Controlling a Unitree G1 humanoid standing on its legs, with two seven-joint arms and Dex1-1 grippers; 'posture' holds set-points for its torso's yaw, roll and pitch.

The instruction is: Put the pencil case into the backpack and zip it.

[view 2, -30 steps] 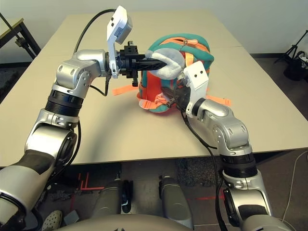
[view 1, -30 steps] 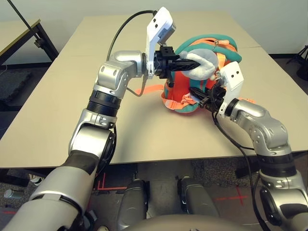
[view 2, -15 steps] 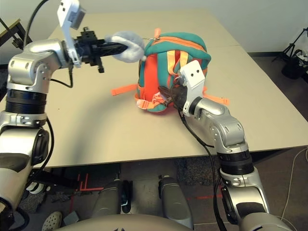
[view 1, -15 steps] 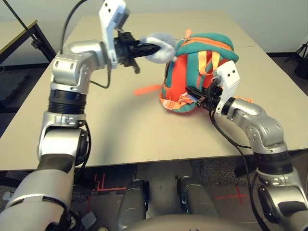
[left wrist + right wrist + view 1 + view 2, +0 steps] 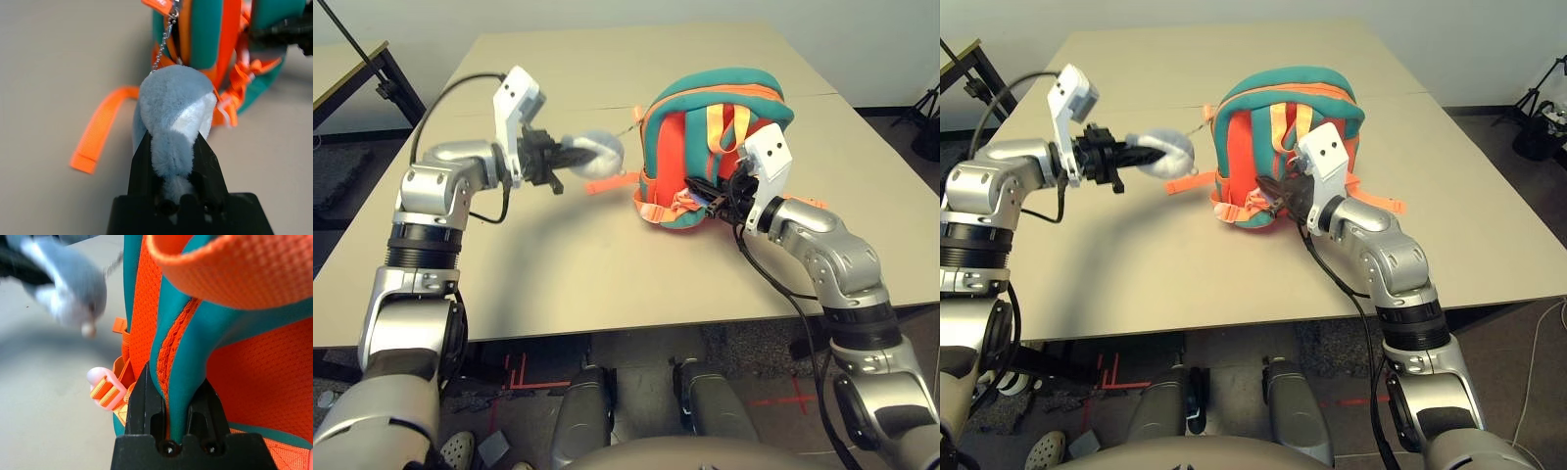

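Looks like late stage, zip-closing step. My left gripper [image 5: 173,183] is clamped on the grey-white plush charm [image 5: 176,105], which hangs off a bead chain [image 5: 165,46] leading to an orange zipper pull [image 5: 159,4] on the backpack [image 5: 715,83]. My right gripper [image 5: 174,418] is closed on a teal strap with orange edging [image 5: 181,340] low on the pack's strap side, probably to anchor it. Backpack sits upright on the table [image 5: 568,269], top zipper track [image 5: 729,90] arching over it; pull is over at the side nearer my left arm, chain stretched toward the charm. Pencil case: not visible to me, so presumably inside, can't confirm. Zip appears mostly or fully run along the top; can't tell if the last bit down the side is shut. Left to do, I judge: finish that end if needed, let go of charm and strap, back both arms off.

Around: loose orange strap end [image 5: 95,129] lies on the table under the charm, could snag. Pink buckle [image 5: 105,387] and bunched orange webbing sit beside my right fingers, also in the way of a clean release. Yellow-orange top loop [image 5: 742,127] stands near the right wrist. Pulling too hard on the charm might tip the pack or strain the chain.
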